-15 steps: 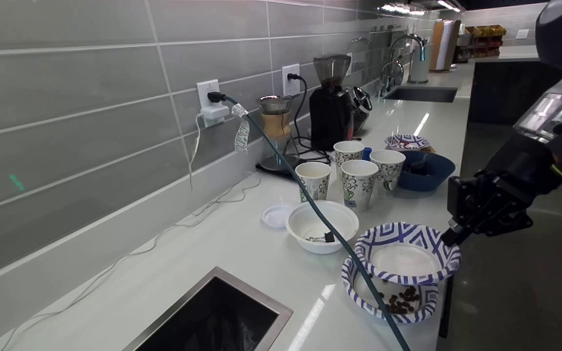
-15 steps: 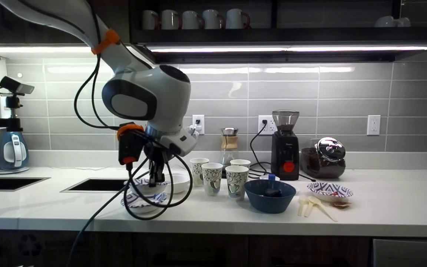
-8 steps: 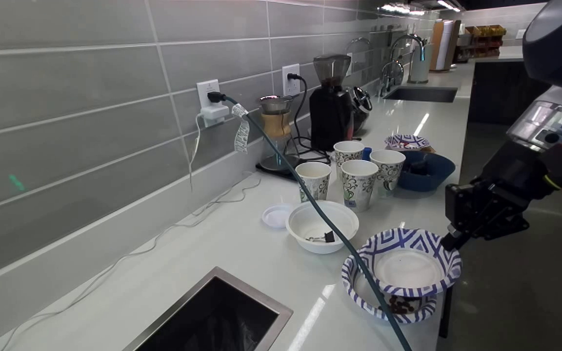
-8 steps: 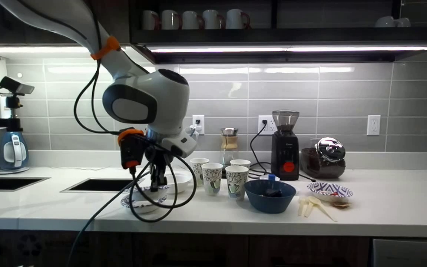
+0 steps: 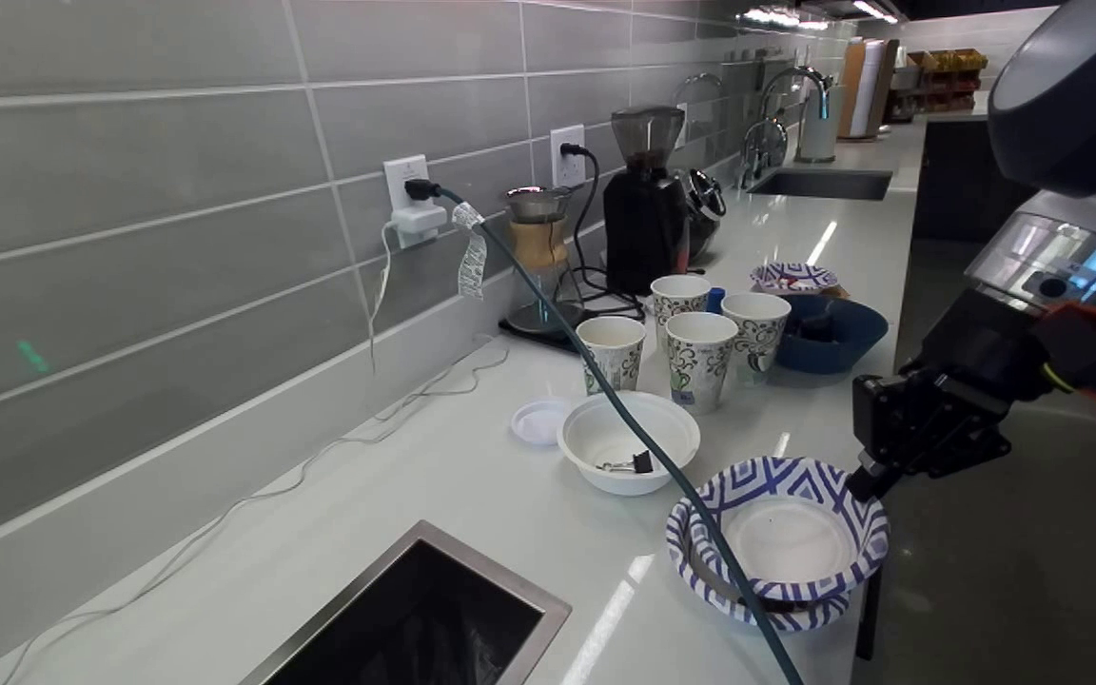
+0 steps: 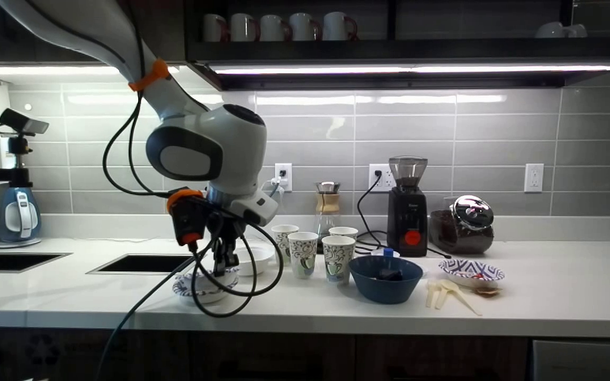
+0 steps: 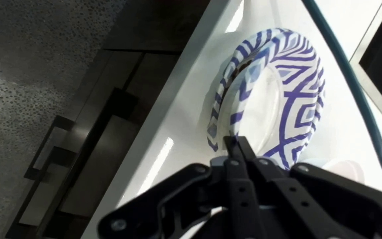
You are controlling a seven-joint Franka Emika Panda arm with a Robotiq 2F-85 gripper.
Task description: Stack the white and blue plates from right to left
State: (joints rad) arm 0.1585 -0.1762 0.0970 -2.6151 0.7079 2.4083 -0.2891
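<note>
My gripper point(image 5: 864, 483) is shut on the rim of a white plate with a blue patterned rim point(image 5: 786, 538). It holds the plate over the lower patterned plate point(image 5: 700, 580), which stands near the counter's front edge. The upper plate covers most of the lower one; a sliver of dark contents shows between them. I cannot tell whether they touch. In the wrist view the fingertips point(image 7: 237, 141) pinch the upper plate point(image 7: 260, 109), set off to one side of the lower plate's rim point(image 7: 213, 113). Another patterned plate point(image 6: 464, 269) with something red in it stands far right in an exterior view.
A plain white bowl point(image 5: 596, 438) with a binder clip stands beside the plates. Several paper cups point(image 5: 700, 357) and a dark blue bowl point(image 6: 384, 288) stand beyond. A teal cable point(image 5: 619, 409) hangs across the plates. A square counter opening point(image 5: 496, 571) is nearby.
My gripper has lowered the held plate and shifted it slightly. It now lies closer over the lower plate and hides nearly all the dark contents. The gripper stays shut.
</note>
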